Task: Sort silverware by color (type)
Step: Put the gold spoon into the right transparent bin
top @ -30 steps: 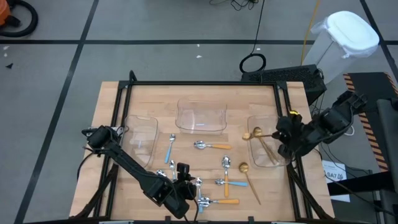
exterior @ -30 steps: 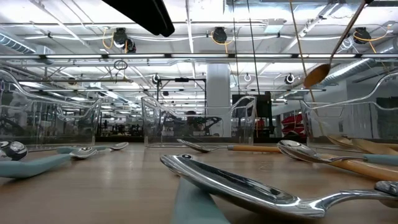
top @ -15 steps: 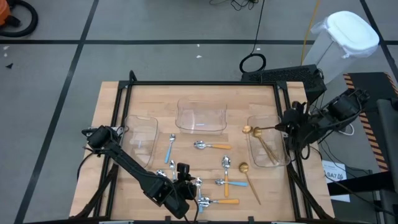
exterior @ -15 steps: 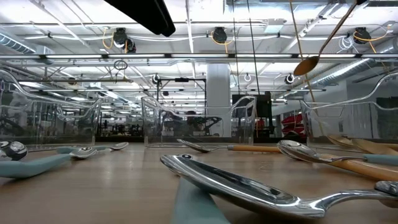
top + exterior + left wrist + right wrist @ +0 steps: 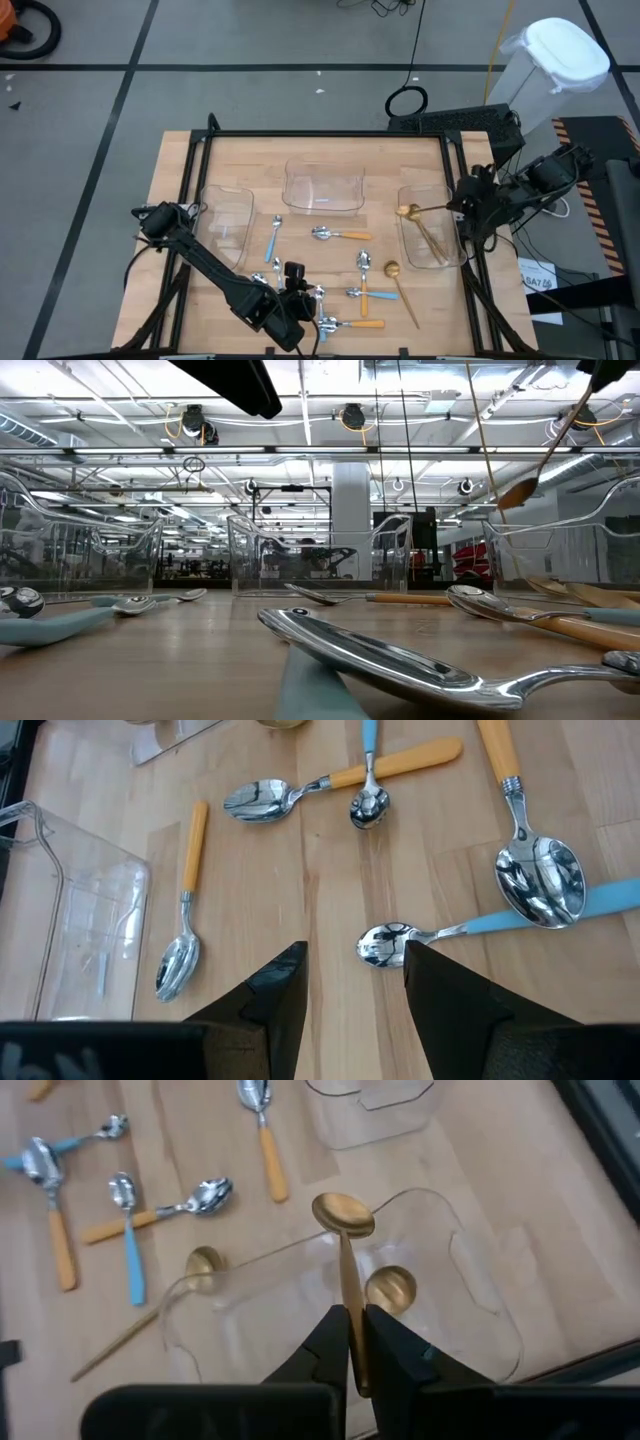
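The right gripper [image 5: 352, 1342] is closed tight on the handle of a gold spoon [image 5: 343, 1217], which sticks out forward from between the fingers. It holds this spoon in the air above the right tray [image 5: 447, 255], the clear tray at the right edge of the table. Compared with half a second ago, the spoon's bowl has come lower and a little inward toward the tray; a second ago it was also low, so the arm seems to have swung up and then down again. From this it looks that the arm is lining the spoon up for a drop into the tray, where other gold spoons [image 5: 429, 236] already lie, though the spoon is not released yet.

The left gripper [image 5: 352, 970] is partly open and holds nothing. It hovers low near the front edge of the table, with the bowl of a blue-handled spoon [image 5: 470, 926] just ahead of its fingertips, and it has not moved in the last second.

On the table one more gold spoon [image 5: 401, 287] lies between the trays, with several orange-handled spoons [image 5: 342, 235] and blue-handled ones around it. The left tray [image 5: 228, 195] and the middle tray [image 5: 322, 170] look almost empty, so most of the sorting remains.
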